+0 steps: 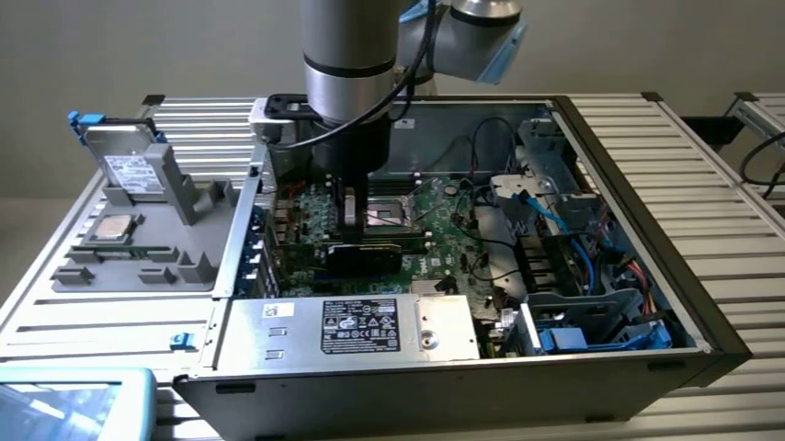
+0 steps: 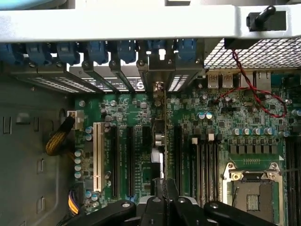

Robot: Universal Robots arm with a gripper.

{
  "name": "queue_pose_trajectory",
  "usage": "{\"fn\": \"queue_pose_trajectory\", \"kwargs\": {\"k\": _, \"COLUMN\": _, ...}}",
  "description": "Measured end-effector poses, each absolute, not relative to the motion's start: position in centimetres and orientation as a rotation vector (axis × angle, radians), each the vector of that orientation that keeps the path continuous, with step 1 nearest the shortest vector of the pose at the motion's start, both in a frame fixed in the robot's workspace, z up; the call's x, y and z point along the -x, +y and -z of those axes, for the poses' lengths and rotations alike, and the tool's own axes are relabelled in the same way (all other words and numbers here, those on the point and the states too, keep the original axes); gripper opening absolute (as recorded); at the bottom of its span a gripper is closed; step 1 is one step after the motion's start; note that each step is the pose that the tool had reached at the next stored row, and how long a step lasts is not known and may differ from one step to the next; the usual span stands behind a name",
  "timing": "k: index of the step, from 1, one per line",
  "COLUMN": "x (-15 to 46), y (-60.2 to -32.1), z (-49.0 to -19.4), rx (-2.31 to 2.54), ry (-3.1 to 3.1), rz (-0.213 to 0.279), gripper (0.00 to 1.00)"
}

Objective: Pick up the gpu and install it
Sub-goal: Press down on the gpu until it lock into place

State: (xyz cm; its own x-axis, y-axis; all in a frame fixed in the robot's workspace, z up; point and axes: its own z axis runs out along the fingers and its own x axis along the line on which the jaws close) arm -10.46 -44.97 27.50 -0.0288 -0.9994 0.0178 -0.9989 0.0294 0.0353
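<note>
Wrist view looks straight down the gpu (image 2: 160, 141), standing on edge in a motherboard (image 2: 244, 136) slot, its bracket end up against the rear slot openings, and the gripper (image 2: 164, 197) is pinched shut on the card's near top edge. Exterior view has the arm reaching down into the open computer case (image 1: 687, 239), the gripper (image 1: 353, 241) low over the board, the dark card (image 1: 362, 255) below it beside the empty CPU socket (image 1: 395, 213).
</note>
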Motion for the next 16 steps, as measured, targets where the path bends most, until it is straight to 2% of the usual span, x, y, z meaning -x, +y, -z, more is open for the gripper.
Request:
{"fn": "queue_pose_trajectory", "kwargs": {"k": 12, "x": 10.4, "y": -45.0, "z": -26.5, "rx": -2.162, "ry": -2.225, "rz": 0.022, "gripper": 0.12}}
{"fn": "queue_pose_trajectory", "kwargs": {"k": 16, "x": 10.5, "y": -45.0, "z": -28.2, "rx": -2.161, "ry": -2.225, "rz": 0.024, "gripper": 0.12}}
